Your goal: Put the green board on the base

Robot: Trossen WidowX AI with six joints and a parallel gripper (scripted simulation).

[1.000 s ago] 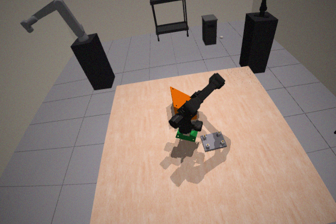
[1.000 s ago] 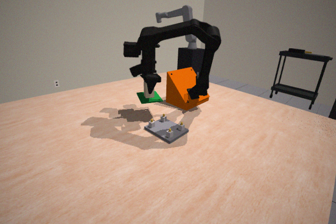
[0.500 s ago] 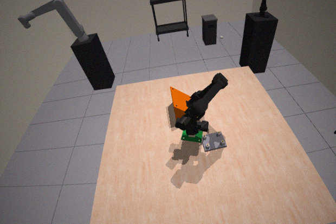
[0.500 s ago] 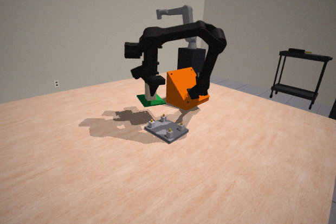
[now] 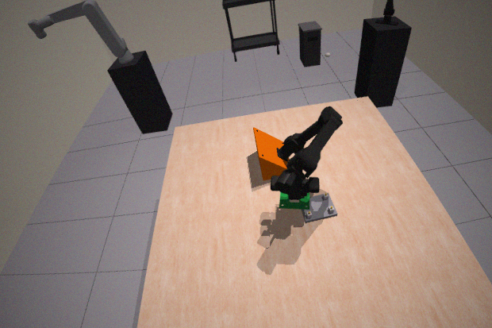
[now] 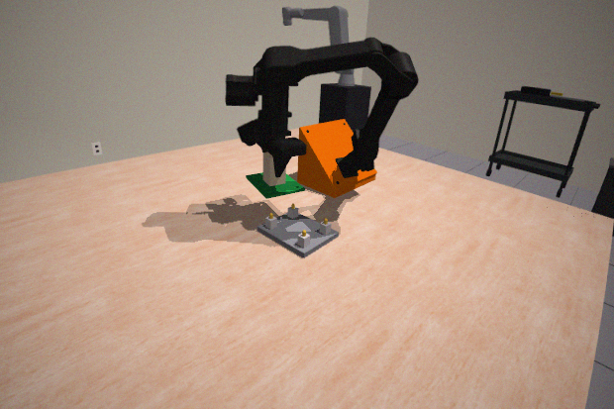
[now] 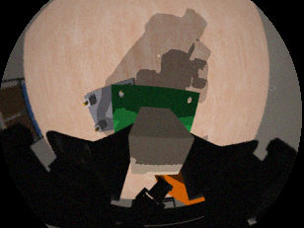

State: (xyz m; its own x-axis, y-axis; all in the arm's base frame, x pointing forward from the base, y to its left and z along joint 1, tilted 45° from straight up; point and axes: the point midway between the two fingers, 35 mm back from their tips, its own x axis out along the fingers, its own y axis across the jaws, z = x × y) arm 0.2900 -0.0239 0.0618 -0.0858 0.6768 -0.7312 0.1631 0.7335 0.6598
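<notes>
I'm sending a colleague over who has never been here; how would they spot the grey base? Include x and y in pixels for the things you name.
On the wooden table (image 5: pixel 238 268) (image 6: pixel 307 324), find the orange wedge-shaped block (image 5: pixel 268 151) (image 6: pixel 322 146). Near it lies the grey base (image 5: pixel 317 216) (image 6: pixel 315 244) (image 7: pixel 103 110), a low flat plate. Unlike the green board (image 5: pixel 294 205) (image 6: pixel 267 191) (image 7: pixel 153 95), it has four gold-tipped posts.

one green board (image 5: pixel 294 204) (image 6: pixel 262 187) (image 7: pixel 155 94), one grey base (image 5: pixel 320 216) (image 6: pixel 297 239) (image 7: pixel 106 94), four gold pins (image 6: pixel 304 233)

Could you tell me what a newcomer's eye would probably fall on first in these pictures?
Probably the bright orange wedge-shaped block at the black arm's foot. Next would come the green board, held up by its handle in the gripper. Beside it in the top view, the grey base with gold-tipped posts sits on the pale wooden table.
</notes>
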